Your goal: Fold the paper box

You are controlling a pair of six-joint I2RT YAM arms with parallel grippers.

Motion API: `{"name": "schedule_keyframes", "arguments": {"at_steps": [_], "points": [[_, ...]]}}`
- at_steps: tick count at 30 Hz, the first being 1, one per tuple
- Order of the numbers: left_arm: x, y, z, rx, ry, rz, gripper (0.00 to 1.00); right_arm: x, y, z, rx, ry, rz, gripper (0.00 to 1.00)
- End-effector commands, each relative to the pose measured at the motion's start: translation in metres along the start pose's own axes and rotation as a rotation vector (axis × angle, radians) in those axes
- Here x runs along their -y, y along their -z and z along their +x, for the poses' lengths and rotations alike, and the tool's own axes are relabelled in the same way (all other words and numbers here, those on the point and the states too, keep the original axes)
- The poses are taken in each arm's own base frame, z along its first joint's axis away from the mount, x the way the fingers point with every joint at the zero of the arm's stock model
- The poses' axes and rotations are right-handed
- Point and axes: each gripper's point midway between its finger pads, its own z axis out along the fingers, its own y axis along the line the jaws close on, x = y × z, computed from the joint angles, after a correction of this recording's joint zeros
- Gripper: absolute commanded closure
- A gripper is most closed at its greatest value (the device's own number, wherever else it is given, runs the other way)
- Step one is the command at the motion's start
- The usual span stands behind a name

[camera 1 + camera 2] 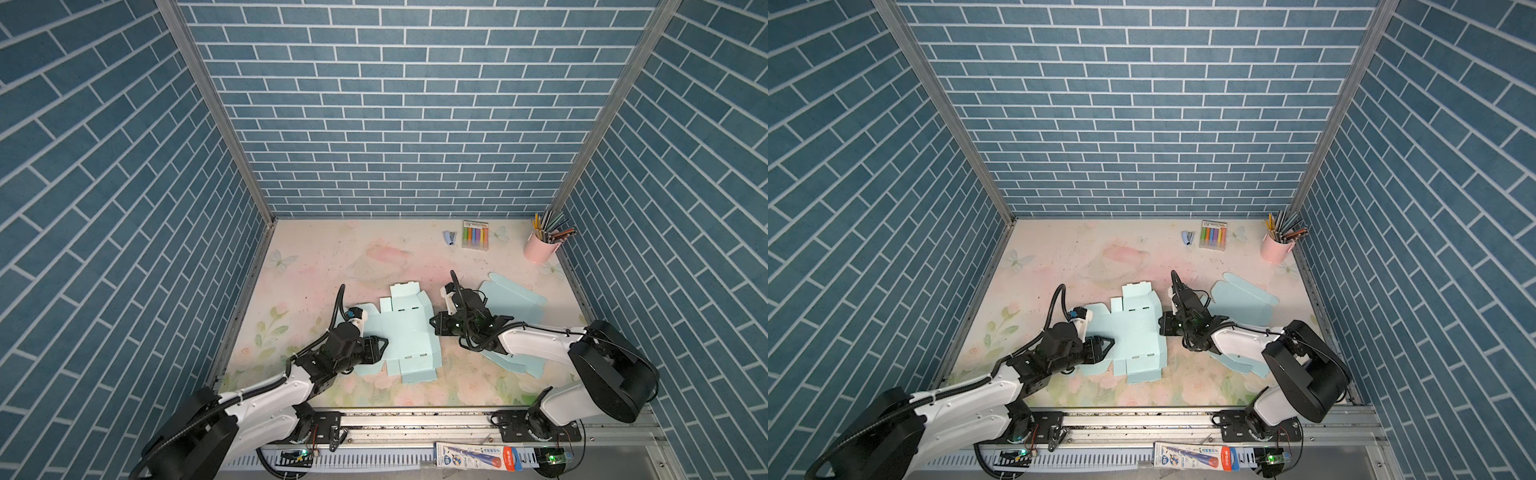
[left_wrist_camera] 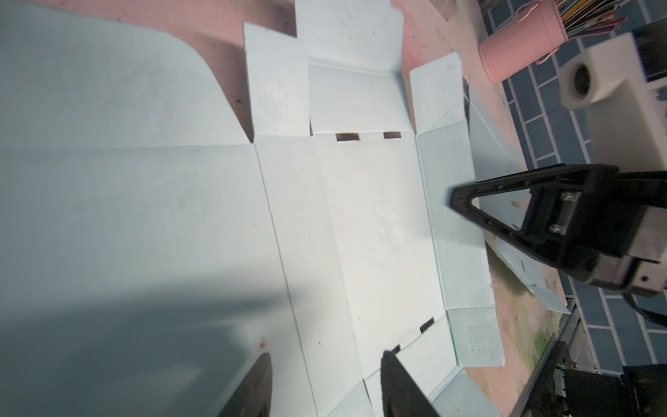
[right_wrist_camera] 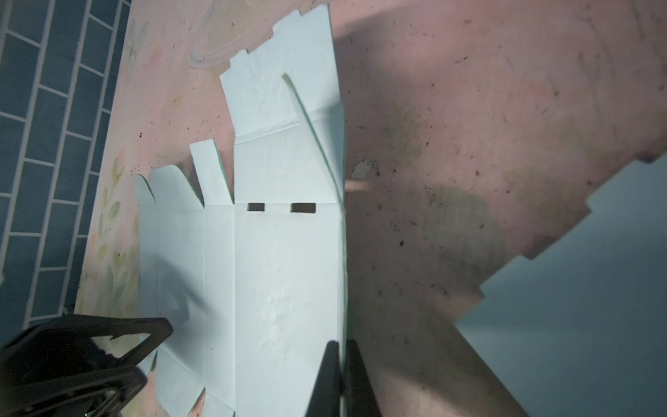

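"hb" on pencil pack [image 1: 1196, 456], other print unreadable

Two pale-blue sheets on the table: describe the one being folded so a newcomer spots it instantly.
On the floral table, look at the middle: a pale-blue box blank with small slots along its creases. Unlike the other pale-blue sheet under the right arm, its raised side flap is pinched by the right pincer.

Your blind spots, operator

In both top views the right arm [image 1: 536, 338] covers the middle of the second blue sheet [image 1: 513, 299], and the left gripper [image 1: 382, 351] hides part of the paper box [image 1: 409, 332] beneath it. In the right wrist view the right gripper [image 3: 342, 348] runs off the picture's edge, so you see only its fingertips. Print on the marker pack [image 1: 475, 234] is too small to read.
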Motion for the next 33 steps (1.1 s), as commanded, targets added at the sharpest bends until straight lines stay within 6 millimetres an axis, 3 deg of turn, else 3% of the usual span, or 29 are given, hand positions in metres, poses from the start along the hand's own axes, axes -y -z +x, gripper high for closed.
{"name": "schedule_keyframes", "arguments": {"at_steps": [1, 6, 18, 33], "points": [[-0.004, 0.009, -0.003, 0.002, -0.008, -0.047, 0.5, 0.009, 0.004, -0.001, -0.023, 0.053, 0.062, 1.0], [-0.002, 0.013, -0.011, 0.022, 0.004, -0.027, 0.56, 0.002, 0.01, -0.008, -0.016, 0.092, 0.05, 1.0], [0.02, 0.014, -0.05, 0.068, 0.009, 0.051, 1.0, -0.005, 0.026, -0.025, -0.061, 0.285, 0.115, 1.0], [0.041, 0.023, -0.106, 0.167, -0.067, 0.081, 1.0, -0.042, 0.054, -0.056, 0.03, 0.506, 0.03, 1.0]]}}
